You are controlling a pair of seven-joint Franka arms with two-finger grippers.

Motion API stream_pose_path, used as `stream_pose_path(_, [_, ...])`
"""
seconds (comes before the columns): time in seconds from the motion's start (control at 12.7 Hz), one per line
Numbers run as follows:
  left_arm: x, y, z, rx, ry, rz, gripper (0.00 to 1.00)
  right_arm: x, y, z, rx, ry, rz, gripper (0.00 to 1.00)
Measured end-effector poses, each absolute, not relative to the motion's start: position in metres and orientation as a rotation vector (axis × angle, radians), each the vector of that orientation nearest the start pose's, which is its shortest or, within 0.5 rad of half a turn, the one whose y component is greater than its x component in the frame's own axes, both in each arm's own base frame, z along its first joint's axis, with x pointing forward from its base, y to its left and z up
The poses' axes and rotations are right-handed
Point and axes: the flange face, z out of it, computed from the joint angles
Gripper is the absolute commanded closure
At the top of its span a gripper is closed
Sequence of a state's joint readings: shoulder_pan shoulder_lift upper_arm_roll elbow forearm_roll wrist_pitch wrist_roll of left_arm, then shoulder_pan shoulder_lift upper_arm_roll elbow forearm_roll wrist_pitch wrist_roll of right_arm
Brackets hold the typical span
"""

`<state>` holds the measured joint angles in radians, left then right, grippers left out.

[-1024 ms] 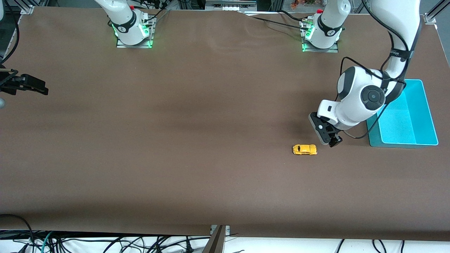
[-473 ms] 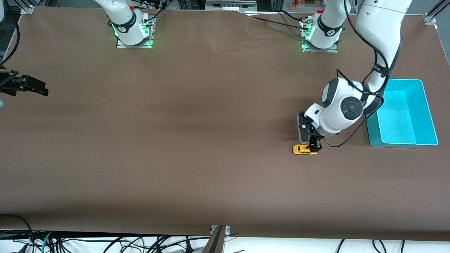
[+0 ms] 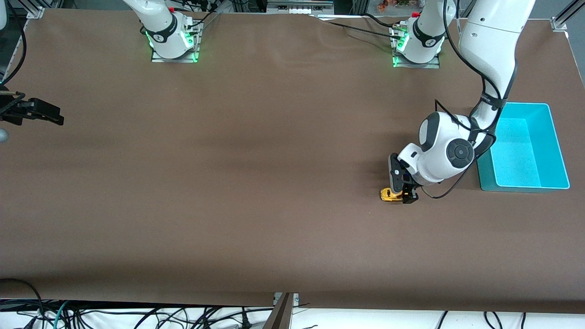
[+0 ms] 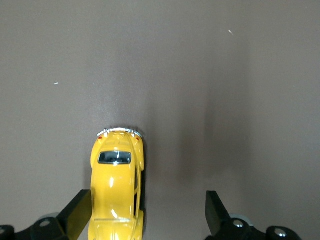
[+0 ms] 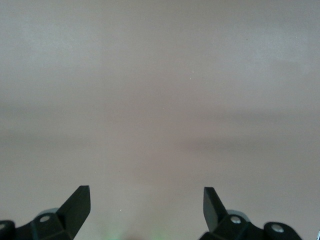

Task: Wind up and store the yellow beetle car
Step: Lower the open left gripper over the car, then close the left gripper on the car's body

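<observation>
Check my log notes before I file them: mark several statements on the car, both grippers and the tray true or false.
1. The yellow beetle car sits on the table. True.
2. The left gripper is shut on the car. False: its fingers are spread, with the car close beside one finger.
3. The car lies inside the cyan tray. False: the tray holds nothing, and the car is beside it on the table.
4. The right gripper is open over bare table. True.
5. The right gripper hangs above the tray. False: it waits at the right arm's end.
</observation>
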<state>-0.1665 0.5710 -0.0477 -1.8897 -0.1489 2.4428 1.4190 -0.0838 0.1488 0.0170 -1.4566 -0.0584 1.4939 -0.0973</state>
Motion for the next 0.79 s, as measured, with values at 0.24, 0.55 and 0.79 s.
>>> stream_pose_path(0.24, [0.6232,-0.1454,0.1984,-2.357,2.235,-0.103,0.0,0.5889,-0.0466,0.5864,-3.183,-0.046,0.184,0.0])
stream_pose_path(0.55, [0.6248,-0.142,0.1938,-2.395,2.21,-0.108,0.0,0.5891,-0.0466,0.5864,-3.183,-0.045,0.182,0.0])
stream_pose_path(0.79, [0.6241,-0.1417,0.1901,-2.423,2.2,-0.112,0.0,0.5896,-0.0467,0.5862,-3.183,-0.043,0.179,0.0])
